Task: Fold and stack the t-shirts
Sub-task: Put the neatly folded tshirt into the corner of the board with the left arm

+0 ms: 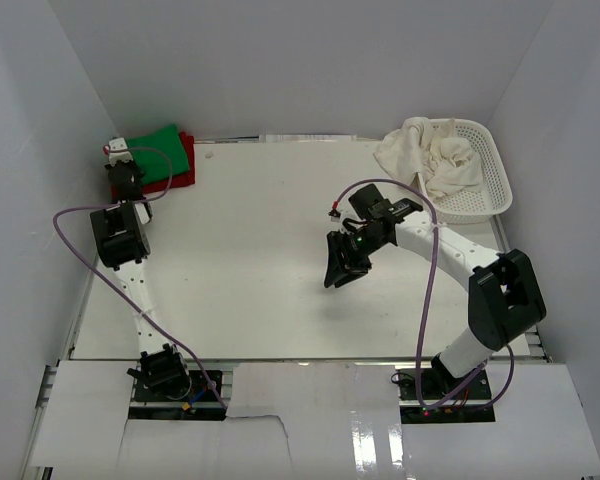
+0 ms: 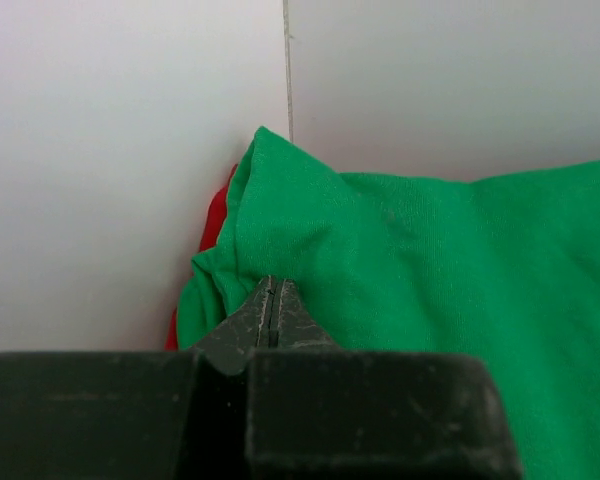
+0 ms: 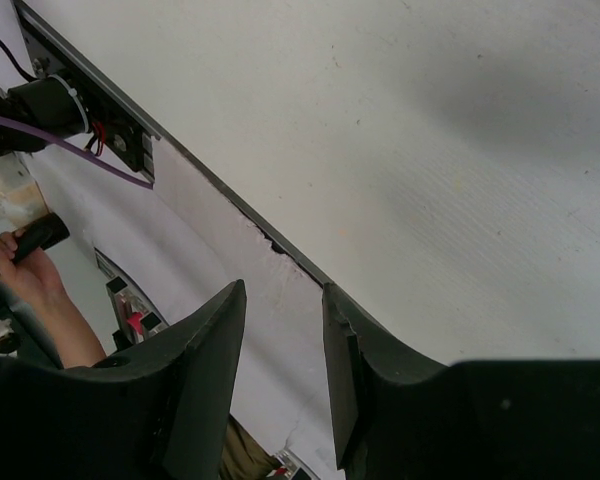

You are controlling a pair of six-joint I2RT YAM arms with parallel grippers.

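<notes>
- The green shirt (image 1: 152, 148) lies folded on the red shirt (image 1: 178, 176) in the far left corner of the bench (image 1: 260, 250), close against both walls.
- A strip of red shows along the near and right edges of the stack (the left wrist view shows only a sliver of it).
- The left tool (image 1: 121, 166) is over the left end of that stack, its fingers pressed together.
- From the wrist, the left tool's tips (image 2: 273, 298) sit right at a soft fold in the green cloth.
- The right tool (image 1: 337, 274) hangs above bare bench near the middle, pointing down and towards the near edge, well apart from any shirt.
- Its fingers (image 3: 215, 330) are spread partway, gripping nothing.
- The cream shirts (image 1: 428, 158) are heaped unfolded in the basket (image 1: 492, 185) at the far right corner, one spilling over its left rim.
</notes>
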